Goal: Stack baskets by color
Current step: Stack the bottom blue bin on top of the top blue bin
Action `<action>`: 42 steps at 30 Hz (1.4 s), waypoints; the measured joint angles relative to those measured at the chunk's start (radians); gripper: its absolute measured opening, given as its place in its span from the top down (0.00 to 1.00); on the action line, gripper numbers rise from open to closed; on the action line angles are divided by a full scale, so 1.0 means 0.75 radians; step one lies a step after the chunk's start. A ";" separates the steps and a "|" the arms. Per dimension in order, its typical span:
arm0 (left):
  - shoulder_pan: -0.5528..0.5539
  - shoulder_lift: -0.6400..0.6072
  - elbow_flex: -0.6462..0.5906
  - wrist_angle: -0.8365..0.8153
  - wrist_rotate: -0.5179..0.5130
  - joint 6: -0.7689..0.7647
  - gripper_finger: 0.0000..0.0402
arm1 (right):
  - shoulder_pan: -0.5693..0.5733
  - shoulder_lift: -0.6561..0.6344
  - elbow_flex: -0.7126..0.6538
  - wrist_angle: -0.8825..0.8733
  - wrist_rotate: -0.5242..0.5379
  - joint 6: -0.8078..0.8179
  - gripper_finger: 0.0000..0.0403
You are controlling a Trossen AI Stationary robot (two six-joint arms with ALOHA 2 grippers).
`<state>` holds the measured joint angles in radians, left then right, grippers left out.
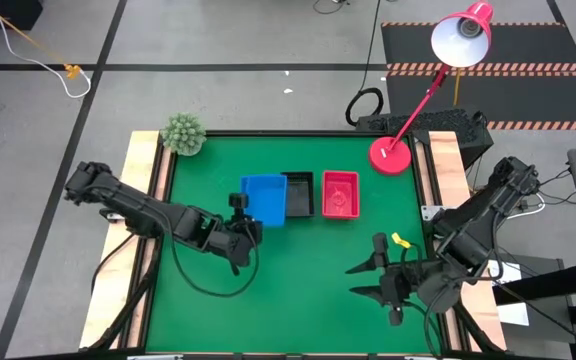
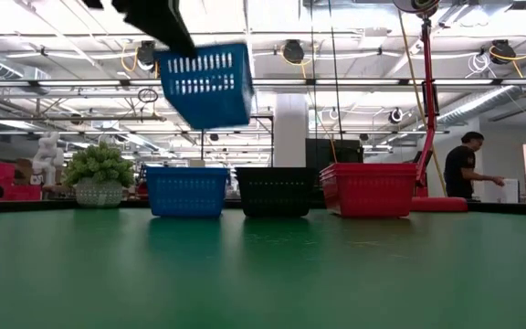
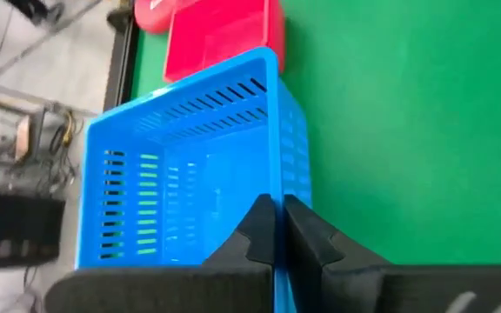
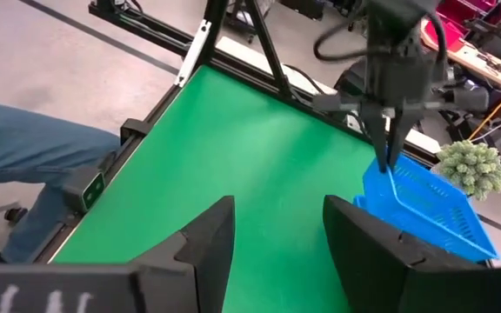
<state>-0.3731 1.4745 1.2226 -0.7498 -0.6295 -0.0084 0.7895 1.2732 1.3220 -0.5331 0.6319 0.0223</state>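
A blue basket [image 2: 205,84] hangs tilted in the air above a second blue basket [image 2: 186,190] that stands on the green table. My left gripper [image 3: 277,213] is shut on the raised basket [image 1: 264,198], which in the high view covers the one below. To their right stand a black basket [image 1: 300,193] and a red basket [image 1: 340,193] in one row. My right gripper [image 1: 361,280] is open near the table's right front, with nothing between its fingers [image 4: 207,243]. My left gripper pinches the top rim of one wall [image 3: 276,187] of the raised blue basket, one finger inside the basket and one outside. The fingers slant down from the table's near left side. The basket is lifted clear and hangs tilted below the fingers [image 2: 176,46].
A small potted plant [image 1: 182,133] sits at the far left corner and a red lamp's round base [image 1: 390,157] at the far right. A small yellow thing [image 1: 400,240] lies near my right arm. A person [image 2: 464,164] stands beyond the table. Bare green mat [image 1: 298,300] fills the near half.
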 joint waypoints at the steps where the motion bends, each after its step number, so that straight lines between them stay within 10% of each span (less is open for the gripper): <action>1: 0.012 0.002 -0.011 -0.006 0.000 -0.010 0.98 | 0.001 0.000 0.000 0.000 0.000 -0.001 0.58; 42: 0.227 0.002 -0.370 0.278 0.048 0.018 0.89 | -0.001 0.001 0.000 0.008 0.001 -0.126 0.58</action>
<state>-0.2032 1.4763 0.9455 -0.5409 -0.5933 0.0054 0.7887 1.2736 1.3220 -0.5270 0.6323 -0.0721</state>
